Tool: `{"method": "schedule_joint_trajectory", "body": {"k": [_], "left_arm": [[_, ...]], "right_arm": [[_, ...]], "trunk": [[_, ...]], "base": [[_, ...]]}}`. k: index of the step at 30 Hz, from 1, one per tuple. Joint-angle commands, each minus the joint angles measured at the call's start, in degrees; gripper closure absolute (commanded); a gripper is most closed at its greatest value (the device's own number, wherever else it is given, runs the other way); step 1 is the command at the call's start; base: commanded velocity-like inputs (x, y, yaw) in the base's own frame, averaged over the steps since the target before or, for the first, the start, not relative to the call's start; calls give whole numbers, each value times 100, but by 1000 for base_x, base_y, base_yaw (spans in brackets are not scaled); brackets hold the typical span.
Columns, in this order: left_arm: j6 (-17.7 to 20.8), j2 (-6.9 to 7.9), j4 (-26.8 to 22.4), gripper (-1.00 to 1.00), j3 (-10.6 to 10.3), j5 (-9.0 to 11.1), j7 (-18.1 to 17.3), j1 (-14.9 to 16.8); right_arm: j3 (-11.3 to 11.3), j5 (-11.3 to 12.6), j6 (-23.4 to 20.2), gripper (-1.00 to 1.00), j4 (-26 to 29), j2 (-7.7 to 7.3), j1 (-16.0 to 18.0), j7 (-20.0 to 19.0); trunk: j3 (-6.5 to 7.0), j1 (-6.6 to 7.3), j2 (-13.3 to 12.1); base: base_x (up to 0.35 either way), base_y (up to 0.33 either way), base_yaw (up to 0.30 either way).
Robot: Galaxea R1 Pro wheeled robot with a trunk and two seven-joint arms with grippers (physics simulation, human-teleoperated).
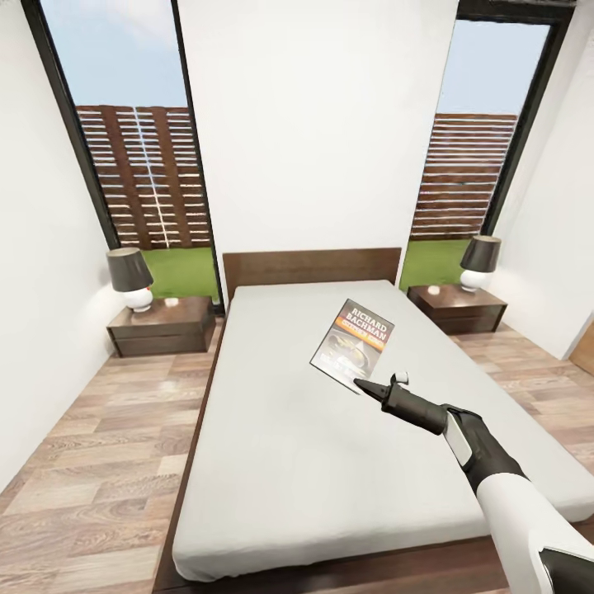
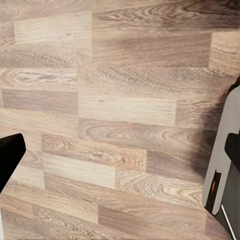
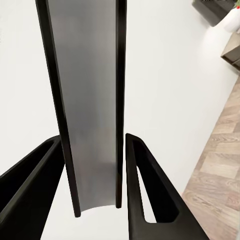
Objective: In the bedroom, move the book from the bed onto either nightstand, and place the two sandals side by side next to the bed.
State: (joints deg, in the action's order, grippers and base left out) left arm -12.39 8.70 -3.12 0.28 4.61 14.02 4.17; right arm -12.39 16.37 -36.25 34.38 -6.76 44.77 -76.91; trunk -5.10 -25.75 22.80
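The book (image 1: 353,340), dark with an orange band and white lettering, is tilted just over the pale-grey bed (image 1: 272,462), right of its middle. My right gripper (image 1: 364,384) is shut on the book's near corner. In the right wrist view the book (image 3: 90,75) runs edge-on between the two black fingers (image 3: 150,185), which press on its covers. My left gripper (image 2: 122,155) hangs open over the wood-plank floor (image 2: 120,100) with nothing in it. One nightstand (image 1: 161,324) stands left of the headboard and another nightstand (image 1: 458,307) right of it. The sandals are out of view.
Each nightstand carries a white lamp (image 1: 130,279) with a dark shade, the other lamp (image 1: 479,262) at the right. Tall dark-framed windows flank the headboard. Plank floor runs along both sides of the bed, wider on the left.
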Motion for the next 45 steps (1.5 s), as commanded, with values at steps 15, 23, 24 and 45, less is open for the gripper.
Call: {"method": "schedule_joint_trajectory", "body": {"k": [15, 23, 24, 45], "left_arm": [[-27, 0, 4, -100, -2, 48, -4, 5], [-27, 0, 4, -100, -2, 48, -4, 5], [-27, 0, 4, -100, -2, 48, -4, 5], [-27, 0, 4, -100, -2, 48, -4, 5]], "right_arm": [[-8, 15, -49, 100, -2, -4, 5, -7], [-9, 15, -49, 100, -2, -2, 5, -3], [-9, 15, -49, 100, -2, -2, 5, -3], [-1, 8, -48, 100, -2, 3, 5, 3]], "trunk": [[127, -4, 12], [201, -4, 12], [210, -4, 12], [404, -4, 12]], "base": [[0, 0, 0], [0, 0, 0], [0, 0, 0], [0, 0, 0]]}}
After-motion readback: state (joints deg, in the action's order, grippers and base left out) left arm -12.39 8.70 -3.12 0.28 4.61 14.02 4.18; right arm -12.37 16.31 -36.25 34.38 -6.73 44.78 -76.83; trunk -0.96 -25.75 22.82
